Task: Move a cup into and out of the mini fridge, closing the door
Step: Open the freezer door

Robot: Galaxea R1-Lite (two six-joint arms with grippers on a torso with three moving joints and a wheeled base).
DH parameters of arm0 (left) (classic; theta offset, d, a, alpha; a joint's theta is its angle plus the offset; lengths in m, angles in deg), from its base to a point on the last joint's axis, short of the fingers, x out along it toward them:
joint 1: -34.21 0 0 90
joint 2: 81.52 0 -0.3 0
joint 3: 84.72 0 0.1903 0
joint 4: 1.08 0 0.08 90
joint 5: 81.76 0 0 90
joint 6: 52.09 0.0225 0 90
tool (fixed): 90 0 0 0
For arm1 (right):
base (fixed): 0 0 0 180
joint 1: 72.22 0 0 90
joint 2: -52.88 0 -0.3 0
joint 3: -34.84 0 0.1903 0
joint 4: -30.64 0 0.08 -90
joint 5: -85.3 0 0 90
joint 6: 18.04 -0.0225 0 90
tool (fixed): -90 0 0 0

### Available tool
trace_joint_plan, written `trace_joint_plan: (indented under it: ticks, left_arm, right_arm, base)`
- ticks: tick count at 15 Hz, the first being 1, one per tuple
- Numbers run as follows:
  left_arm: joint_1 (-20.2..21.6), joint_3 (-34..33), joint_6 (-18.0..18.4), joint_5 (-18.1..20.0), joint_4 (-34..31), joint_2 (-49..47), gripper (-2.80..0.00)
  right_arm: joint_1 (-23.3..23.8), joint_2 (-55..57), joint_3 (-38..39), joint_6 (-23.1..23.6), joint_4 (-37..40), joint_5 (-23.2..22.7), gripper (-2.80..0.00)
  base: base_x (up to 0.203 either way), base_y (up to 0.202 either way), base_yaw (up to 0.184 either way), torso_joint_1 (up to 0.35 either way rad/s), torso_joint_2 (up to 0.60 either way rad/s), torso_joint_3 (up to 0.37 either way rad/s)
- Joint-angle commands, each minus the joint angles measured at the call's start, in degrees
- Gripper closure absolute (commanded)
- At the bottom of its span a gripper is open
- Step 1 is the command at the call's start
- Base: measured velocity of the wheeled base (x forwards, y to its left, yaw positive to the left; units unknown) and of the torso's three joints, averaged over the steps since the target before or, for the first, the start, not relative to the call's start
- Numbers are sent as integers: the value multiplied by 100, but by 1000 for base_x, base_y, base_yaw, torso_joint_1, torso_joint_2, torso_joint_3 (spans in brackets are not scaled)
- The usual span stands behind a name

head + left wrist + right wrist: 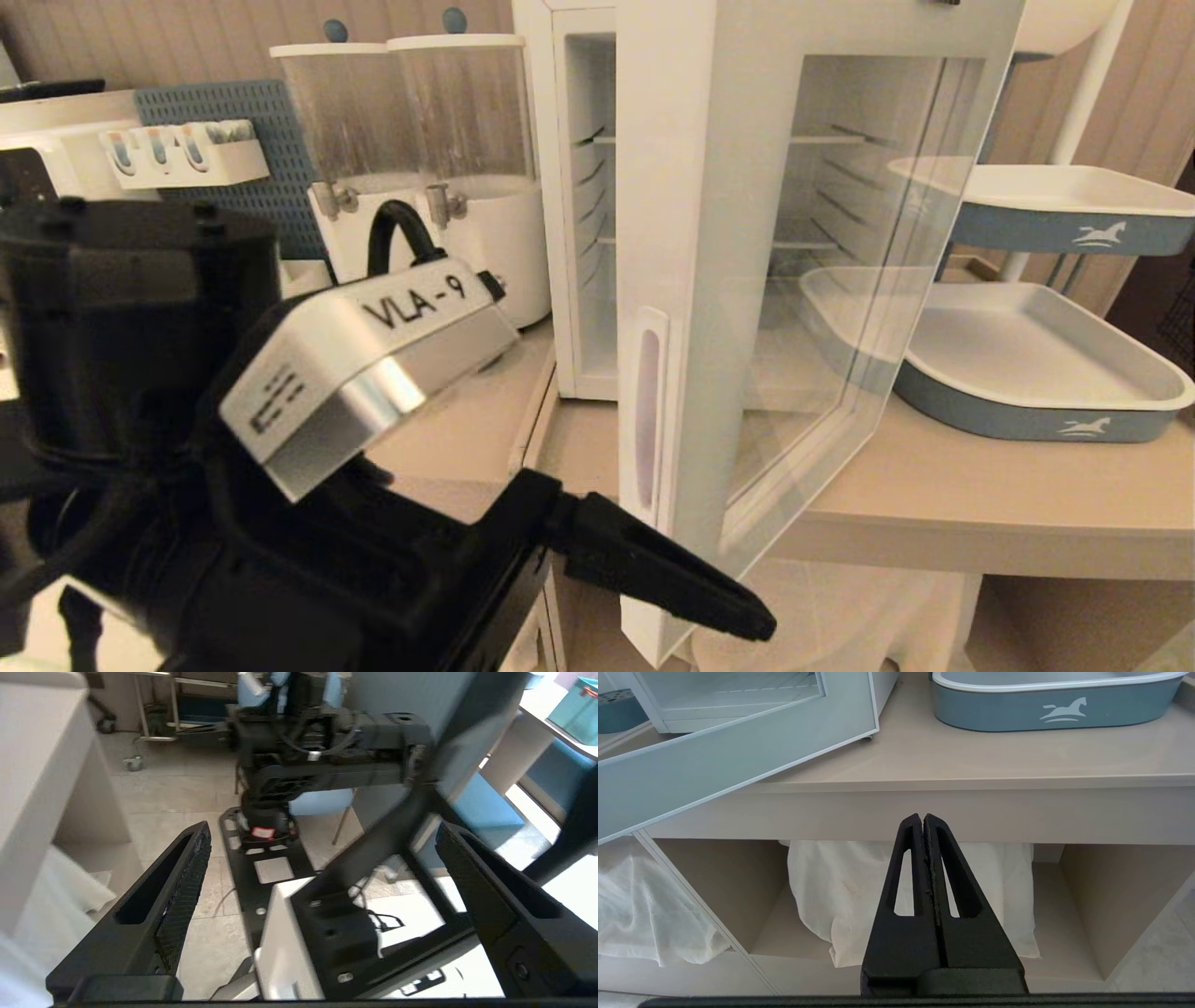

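Head view, mini fridge [583,187]: white boxy cabinet on the pale wood-look desk [980,495], thin wire shelves inside, interior bare as far as it shows
Head view, door [747,280]: swung wide open toward the camera, white frame around one large clear glass pane, slot handle on its near edge
Head view, cup: not in sight in any view
Head view, left end effector [672,579]: glossy black, one ribbed finger showing just beside the door's lower edge; the arm's silver block marked "VLA-9" blocks the lower left of the scene
Head view, surroundings: two clear cylindrical dispensers [411,121] with white bases left of the fridge; two blue-sided trays [1046,373] with white rims and a horse logo on the right, one above the other
Left wrist view, left end effector [322,835]: released, two textured black fingers spread wide, nothing between them; tiled floor [163,793] and the robot's black base beyond
Right wrist view, right end effector [923,820]: clenched, two black fingers pressed together, empty, in front of the desk's edge; two white cloths [831,891] lie in open cubbies under the desk; the door's edge and one blue tray above
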Motion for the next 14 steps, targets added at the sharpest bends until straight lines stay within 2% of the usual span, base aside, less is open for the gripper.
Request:
trace_joint_plan:
  ticks: [1,3,5,7,8,14]
  left_arm:
    - [-124,-72,-2,3,-2,228,-280]
    - [43,-253,3,-25,2,609,-280]
    - [646,-387,21,-38,19,798,-280]
    - [1420,-397,23,0,35,784,-280]
    - [1567,-386,22,16,44,703,-280]
    - [1566,-242,13,21,86,166,-280]
  right_arm:
    - [-2,8,1,-3,0,2,0]
    - [-2,8,1,-3,0,2,0]
    - [-2,8,1,-3,1,2,0]
    - [-2,8,1,-3,8,2,0]
    - [-2,8,1,-3,1,2,0]
    - [-2,8,1,-3,0,2,0]
  base:
    - [0,0,0,0,0,0]
    - [0,0,0,0,0,0]
    - [0,0,0,0,0,0]
    - [0,0,0,0,0,0]
    - [0,0,0,0,0,0]
    - [0,0,0,0,0,0]
